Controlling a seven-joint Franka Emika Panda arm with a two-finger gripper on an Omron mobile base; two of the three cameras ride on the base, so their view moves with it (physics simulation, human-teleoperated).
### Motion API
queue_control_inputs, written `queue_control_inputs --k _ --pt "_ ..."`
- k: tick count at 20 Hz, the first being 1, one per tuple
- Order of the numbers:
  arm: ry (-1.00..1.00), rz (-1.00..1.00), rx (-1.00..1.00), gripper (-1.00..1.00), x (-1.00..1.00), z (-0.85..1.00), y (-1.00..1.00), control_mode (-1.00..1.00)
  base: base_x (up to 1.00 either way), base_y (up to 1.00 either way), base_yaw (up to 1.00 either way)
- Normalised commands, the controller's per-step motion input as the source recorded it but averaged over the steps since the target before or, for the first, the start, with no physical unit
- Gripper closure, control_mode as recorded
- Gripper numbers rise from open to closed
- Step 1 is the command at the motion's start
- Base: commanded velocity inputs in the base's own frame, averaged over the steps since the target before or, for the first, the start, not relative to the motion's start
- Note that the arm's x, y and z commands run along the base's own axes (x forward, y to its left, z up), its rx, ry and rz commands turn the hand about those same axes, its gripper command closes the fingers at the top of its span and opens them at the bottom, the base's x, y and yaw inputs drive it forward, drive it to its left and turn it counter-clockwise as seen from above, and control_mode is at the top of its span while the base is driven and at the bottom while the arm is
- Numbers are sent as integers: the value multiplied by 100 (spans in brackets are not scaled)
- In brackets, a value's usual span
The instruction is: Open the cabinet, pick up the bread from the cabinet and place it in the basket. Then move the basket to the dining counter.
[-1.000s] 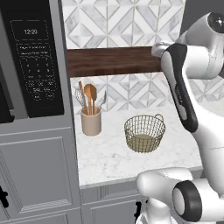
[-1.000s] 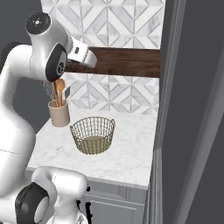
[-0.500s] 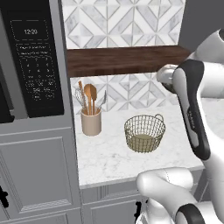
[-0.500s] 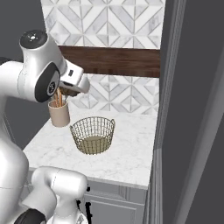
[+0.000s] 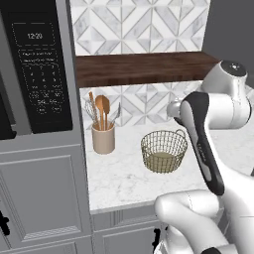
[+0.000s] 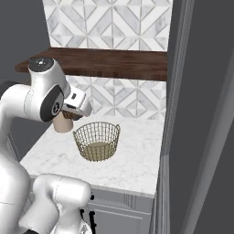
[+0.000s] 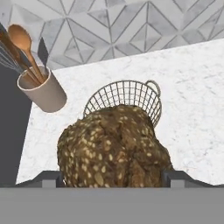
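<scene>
Here the gripper (image 7: 114, 177) is clamped on the bread (image 7: 114, 146), a lumpy brown seeded bun, one dark fingertip (image 7: 51, 177) at each side. The bun hangs above the wire basket (image 7: 126, 101), which stands on the marble worktop (image 5: 124, 178) near the beige utensil crock (image 5: 103, 137) of wooden spoons. A dark wooden shelf (image 5: 141, 67) crosses the geometric tiles (image 6: 123, 16) behind.
</scene>
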Motion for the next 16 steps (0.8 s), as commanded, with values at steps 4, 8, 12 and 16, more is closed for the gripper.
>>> queue_control_inputs --k 4,8,12,16 --pt "14 0 -7 100 54 -84 0 -100 0 0 0" --pt "11 0 -5 100 71 -68 0 -100 0 0 0" --pt "10 0 0 100 53 -47 -4 -100 0 0 0" --pt "14 0 0 100 41 -42 -9 -100 0 0 0"
